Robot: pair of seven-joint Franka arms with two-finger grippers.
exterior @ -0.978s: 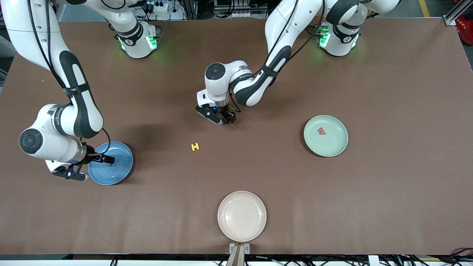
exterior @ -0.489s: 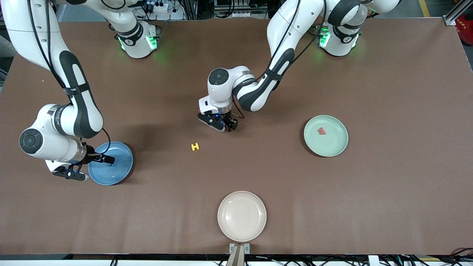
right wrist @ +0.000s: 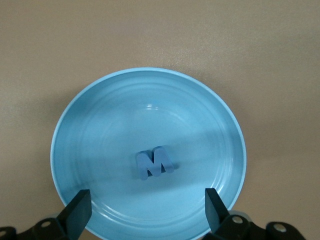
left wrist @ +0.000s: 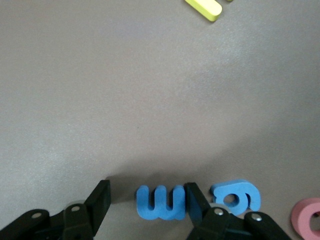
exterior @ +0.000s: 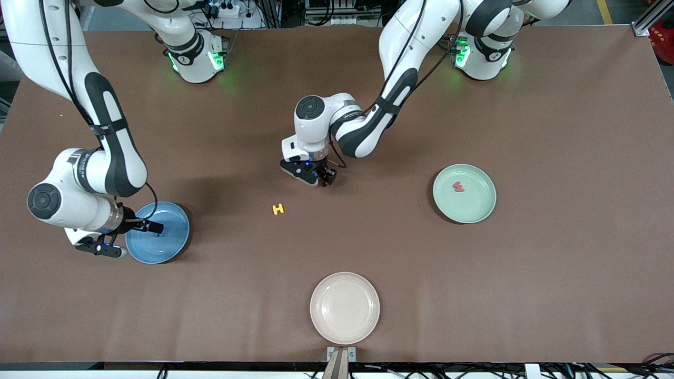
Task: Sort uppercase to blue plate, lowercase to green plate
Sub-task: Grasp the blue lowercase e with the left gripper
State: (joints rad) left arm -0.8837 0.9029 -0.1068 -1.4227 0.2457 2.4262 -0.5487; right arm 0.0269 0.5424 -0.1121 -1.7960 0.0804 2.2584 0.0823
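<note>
Three plates, six letters counted

Left gripper (left wrist: 145, 212) straddled blue m (left wrist: 161, 203), fingers apart, perhaps touching; right gripper (right wrist: 145, 212) gaped over blue plate (right wrist: 100, 120) holding one M (right wrist: 154, 163); green plate (exterior: 476, 205) held one red letter (exterior: 458, 186)

The blue plate (exterior: 174, 247) lies toward the right arm's end of the table, with a blue capital M (right wrist: 154, 163) inside it, lying flat. The green plate (exterior: 476, 208) – pale mint, toward the left arm's end – holds a red w (exterior: 458, 186). A yellow H (exterior: 278, 209) lies flat mid-table. Blue m (left wrist: 161, 202) stands just beside blue g (left wrist: 236, 197); a pink letter (left wrist: 306, 222) lies near them.
</note>
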